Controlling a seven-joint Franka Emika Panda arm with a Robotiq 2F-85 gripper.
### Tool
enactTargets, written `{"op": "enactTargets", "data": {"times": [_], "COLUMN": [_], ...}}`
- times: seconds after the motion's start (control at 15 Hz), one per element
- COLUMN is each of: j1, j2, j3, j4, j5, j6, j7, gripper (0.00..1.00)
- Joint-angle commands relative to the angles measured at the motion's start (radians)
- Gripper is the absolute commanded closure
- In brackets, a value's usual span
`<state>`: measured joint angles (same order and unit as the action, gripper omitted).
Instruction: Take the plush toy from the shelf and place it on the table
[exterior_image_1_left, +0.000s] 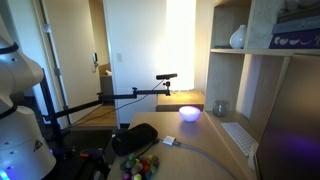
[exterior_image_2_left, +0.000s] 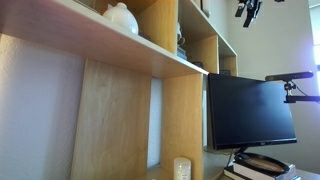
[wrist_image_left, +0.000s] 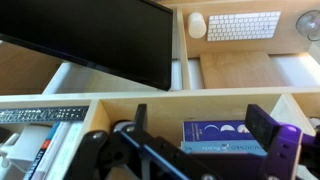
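My hand (wrist_image_left: 200, 122) is spread wide, its two dark fingers (wrist_image_left: 140, 118) well apart, and it grips nothing. In an exterior view the hand (exterior_image_2_left: 248, 10) hangs high, above the top of the tall pale-wood shelf (exterior_image_2_left: 150, 55).

Just beneath me, between the fingers, a dark blue rectangular box printed with white moons (wrist_image_left: 222, 135) stands in a shelf compartment.

Far below the hand lies the pale tan wooden bench (wrist_image_left: 240, 70). On it a flat white keyboard (wrist_image_left: 243, 25) lies straight ahead of the fingers, with a flat black monitor (wrist_image_left: 100, 40) off to one side behind a wooden divider.

At the keyboard's end away from the monitor sits what I take to be the roundish clear glass jug. It is small, cut by the frame edge and well apart from my hand. In an exterior view it (exterior_image_1_left: 220, 107) rests on the bench near a glowing violet-white bowl (exterior_image_1_left: 189, 113).

A smooth white rounded vase (exterior_image_1_left: 238, 38) stands on the shelf.
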<state>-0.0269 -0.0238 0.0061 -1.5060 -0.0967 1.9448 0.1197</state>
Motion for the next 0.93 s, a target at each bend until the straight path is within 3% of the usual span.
{"op": "enactTargets", "data": {"times": [0.0,0.4,0.73,0.87], "j1": [0.018,0.043,0.046,0.038], "j2": [0.125,0.240,0.262,0.240], "j3": [0.004,-0.007,0.001,0.000], "j4": [0.155,0.265,0.277,0.228], "j5": [-0.067,-0.109,-0.130,-0.109], "j6": [-0.075,-0.257,-0.278,-0.237], "j7": [0.038,-0.001,-0.006,0.002], "gripper": [0.00,0.00,0.00,0.00]}}
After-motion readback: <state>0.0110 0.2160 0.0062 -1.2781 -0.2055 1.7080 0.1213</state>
